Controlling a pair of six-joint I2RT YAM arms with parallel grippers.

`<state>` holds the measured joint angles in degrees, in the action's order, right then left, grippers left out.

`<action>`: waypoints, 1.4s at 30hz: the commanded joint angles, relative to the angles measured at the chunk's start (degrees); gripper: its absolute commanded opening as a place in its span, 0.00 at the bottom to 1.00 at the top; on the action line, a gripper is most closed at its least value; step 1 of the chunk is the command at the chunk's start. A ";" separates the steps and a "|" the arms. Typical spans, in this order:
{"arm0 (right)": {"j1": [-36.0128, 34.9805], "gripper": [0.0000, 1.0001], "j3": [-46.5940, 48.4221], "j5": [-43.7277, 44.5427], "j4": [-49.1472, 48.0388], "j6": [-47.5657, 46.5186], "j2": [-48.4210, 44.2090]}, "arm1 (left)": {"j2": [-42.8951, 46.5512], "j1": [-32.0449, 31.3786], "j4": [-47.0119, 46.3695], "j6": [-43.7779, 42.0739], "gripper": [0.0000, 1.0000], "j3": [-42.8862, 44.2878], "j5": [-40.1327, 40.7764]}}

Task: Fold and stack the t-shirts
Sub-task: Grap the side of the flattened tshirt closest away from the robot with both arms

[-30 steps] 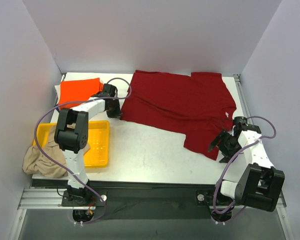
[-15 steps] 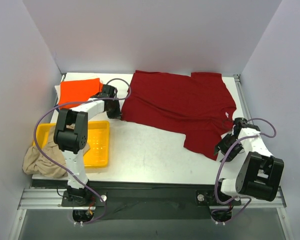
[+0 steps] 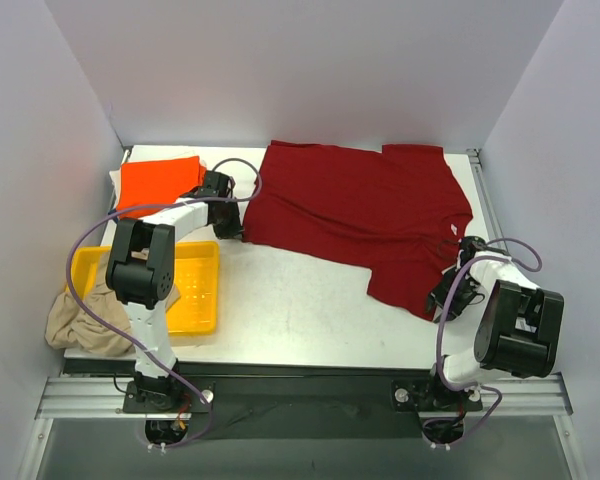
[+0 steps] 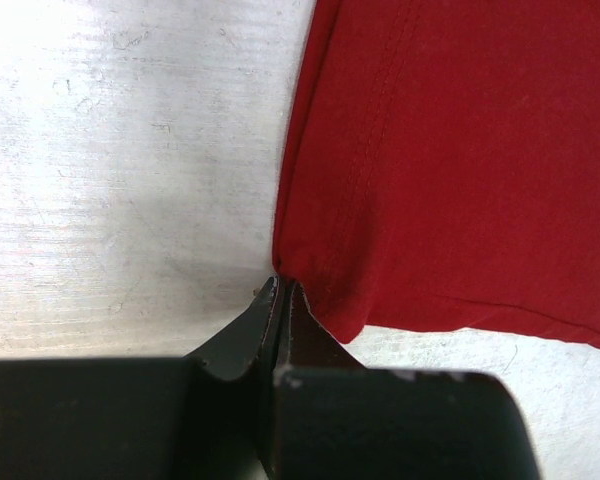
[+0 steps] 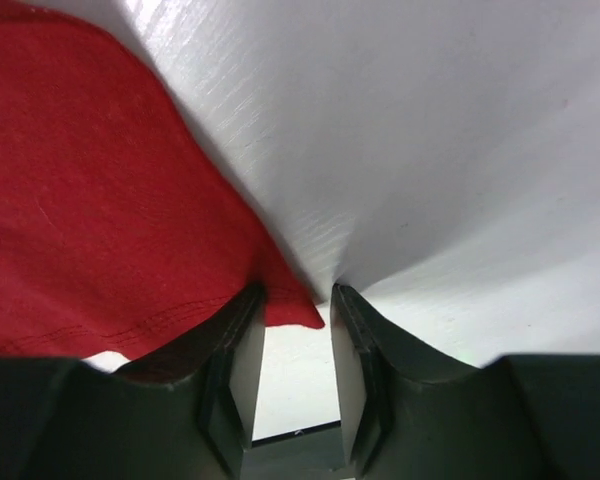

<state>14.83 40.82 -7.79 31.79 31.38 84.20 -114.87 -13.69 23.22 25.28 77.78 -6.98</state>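
A dark red t-shirt (image 3: 360, 210) lies spread flat across the middle and right of the table. My left gripper (image 3: 230, 224) is at the shirt's near left corner. In the left wrist view its jaws (image 4: 280, 288) are shut, pinching the very corner of the red cloth (image 4: 450, 160). My right gripper (image 3: 446, 296) is at the shirt's near right corner. Its jaws (image 5: 295, 300) are open, with the tip of the red hem (image 5: 110, 230) lying between them. A folded bright orange t-shirt (image 3: 156, 182) lies at the back left. A crumpled beige t-shirt (image 3: 78, 318) hangs at the left edge.
A yellow plastic tray (image 3: 196, 290) sits on the left front of the table, beside the beige shirt. A white cloth edge (image 3: 115, 180) shows under the orange shirt. Grey walls close in the table on three sides. The left arm's purple cable loops over the tray.
My right gripper has swung down and in to the red shirt's near right corner, now straddling the hem tip. The left gripper and the shirt have not moved.
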 commanded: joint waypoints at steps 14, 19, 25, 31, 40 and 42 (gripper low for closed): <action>-1.99 0.00 2.95 -2.58 9.94 1.14 -6.59 | 7.98 0.69 4.71 -1.10 0.00 0.53 -3.04; -2.96 0.00 6.29 -1.88 18.39 1.84 -12.65 | 11.86 0.77 7.01 -2.42 0.00 -1.48 -4.00; -5.60 0.00 6.03 -1.70 25.68 4.39 -19.24 | 17.39 0.77 9.30 -2.34 0.00 -7.36 -4.79; -8.15 0.00 5.59 -1.09 32.36 6.94 -26.80 | 24.07 0.77 12.81 -2.60 0.00 -12.02 -3.48; -9.38 0.00 7.34 -1.17 43.96 8.44 -35.77 | 35.23 0.77 19.22 -1.99 0.00 -19.33 -0.41; -9.73 0.00 7.61 -1.61 46.15 8.79 -37.44 | 37.43 0.77 21.15 -2.07 0.00 -19.86 0.74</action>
<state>5.80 46.41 -9.85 68.79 38.63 48.51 -81.10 -13.28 40.53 23.46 58.30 -8.64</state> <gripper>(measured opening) 0.040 0.022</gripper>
